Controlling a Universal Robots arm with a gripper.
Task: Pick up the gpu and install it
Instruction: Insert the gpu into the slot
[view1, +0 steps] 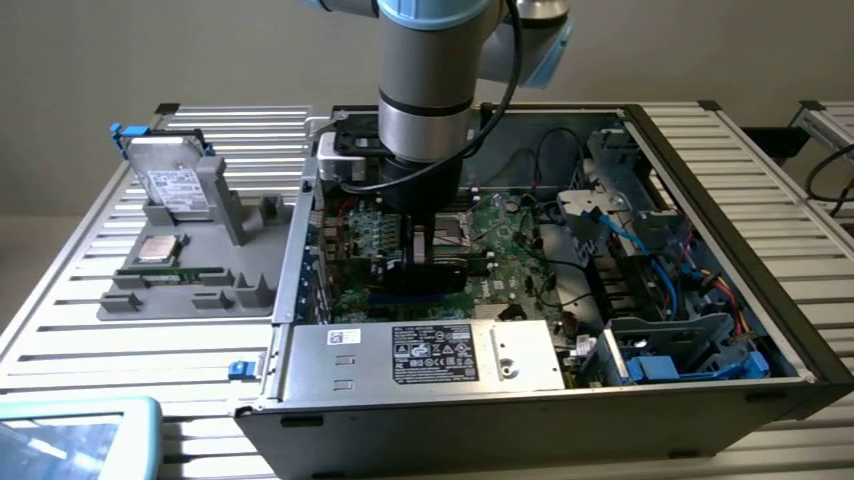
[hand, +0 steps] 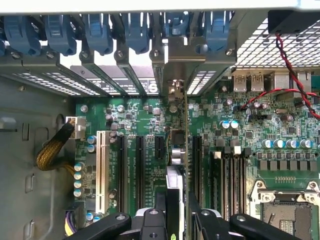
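Gripper (hand: 177, 224) clamped on gpu (view1: 430, 278); we see the card edge-on, upright, just over the motherboard (view1: 518, 232) slots inside the case (view1: 727, 175).

Exterior view: dim, flat, soft light with muted colours. The pale table (view1: 80, 260) slats are brightest, and the arm (view1: 427, 90) has a soft vertical sheen and shades the motherboard (view1: 521, 235) inside the case (view1: 727, 215), so the black gpu (view1: 430, 272) sinks into shadow. Wrist view: brighter, even light on the green board, a washed-out white band past the case rim, mild glare on the metal slot covers (hand: 107, 75), and the gripper (hand: 172, 217) near black in the foreground.
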